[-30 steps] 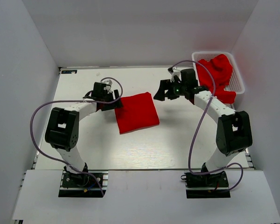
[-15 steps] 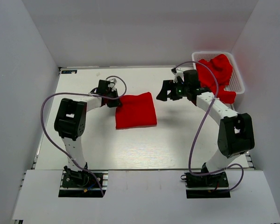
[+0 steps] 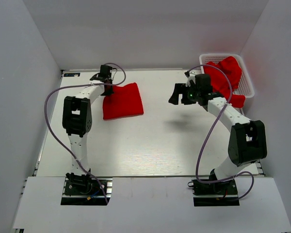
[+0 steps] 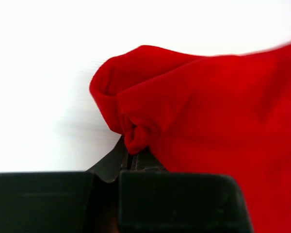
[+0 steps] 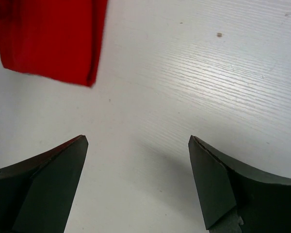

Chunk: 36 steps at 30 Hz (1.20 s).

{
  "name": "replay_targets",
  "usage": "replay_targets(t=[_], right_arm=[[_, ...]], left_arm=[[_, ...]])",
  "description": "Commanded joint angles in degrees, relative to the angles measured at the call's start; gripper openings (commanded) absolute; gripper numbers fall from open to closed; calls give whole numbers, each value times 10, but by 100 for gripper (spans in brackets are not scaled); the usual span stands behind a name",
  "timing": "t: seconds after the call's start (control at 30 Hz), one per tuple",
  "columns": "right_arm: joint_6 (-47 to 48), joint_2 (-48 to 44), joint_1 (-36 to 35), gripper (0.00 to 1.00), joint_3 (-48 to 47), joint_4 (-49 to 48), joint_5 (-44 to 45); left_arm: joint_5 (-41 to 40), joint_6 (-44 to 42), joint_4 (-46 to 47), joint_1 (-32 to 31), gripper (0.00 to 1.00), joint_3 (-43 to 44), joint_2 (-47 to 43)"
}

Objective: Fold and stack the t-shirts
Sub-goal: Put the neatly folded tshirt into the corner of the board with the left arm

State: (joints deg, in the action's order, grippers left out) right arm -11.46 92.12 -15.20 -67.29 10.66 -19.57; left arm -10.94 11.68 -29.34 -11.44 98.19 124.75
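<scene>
White table (image 3: 150, 145), folded t-shirt (image 3: 122, 101) now dragged leftward, left gripper (image 4: 133, 158) pinching its corner, right gripper (image 5: 136, 145) spread wide

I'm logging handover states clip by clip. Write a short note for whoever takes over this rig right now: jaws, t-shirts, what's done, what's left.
Left gripper: jaws shut on a corner of the folded bright red cloth t-shirt at the far left of the white table.
Right gripper: jaws open, empty, above bare table.
White plastic mesh basket, far right: heap of crumpled red t-shirts, count unclear.
Done: one shirt folded. Left: release it, fold the basket's shirts, stack them on it.
</scene>
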Motion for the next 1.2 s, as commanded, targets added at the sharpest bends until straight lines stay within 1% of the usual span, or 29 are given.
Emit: replay_targets(t=[0.0,0.1,0.17,0.27,0.3,0.33,0.4,0.43,0.5,0.53,0.63,0.73,0.8,0.83,1.0,1.1,1.17], right_arm=[[-2,-6,7,90,-10,16,23],[-1,12,14,90,-33,27,36],[0,20,17,90,-54,37,42],[0,51,19,90,-79,50,45],[-2,57,21,90,-98,53,45],[-3,68,25,90,-103,56,44],[-6,86,25,90,-131,72,41],[-8,92,27,90,-137,77,40],[-11,115,28,90,-158,92,37],[-23,126,30,90,-163,96,33],[-43,146,32,90,-165,102,9],[-52,157,35,90,-168,103,-8],[-51,166,36,90,-174,109,-13],[-50,165,37,90,-182,118,-12],[-52,178,38,90,-190,132,-6],[-55,186,36,90,-195,139,-10],[-58,191,38,90,-202,142,-11]], left_arm=[[-132,-47,-52,31,0,38,-5],[-132,-68,-43,65,0,74,8],[-132,-104,-17,90,0,110,33],[-98,-174,22,116,0,170,67],[-75,-192,31,122,0,185,92],[-63,-227,50,128,0,211,103],[-56,-249,56,144,0,241,127],[-56,-250,56,150,0,280,152],[-56,-256,48,168,0,318,174],[-51,-256,56,174,0,326,174],[-51,-285,110,185,0,300,180],[-44,-300,142,197,0,300,188],[-37,-301,154,202,0,317,202],[-19,-301,155,208,0,324,202],[3,-307,190,227,0,335,214],[8,-307,190,238,2,345,226],[14,-301,205,244,5,345,226]])
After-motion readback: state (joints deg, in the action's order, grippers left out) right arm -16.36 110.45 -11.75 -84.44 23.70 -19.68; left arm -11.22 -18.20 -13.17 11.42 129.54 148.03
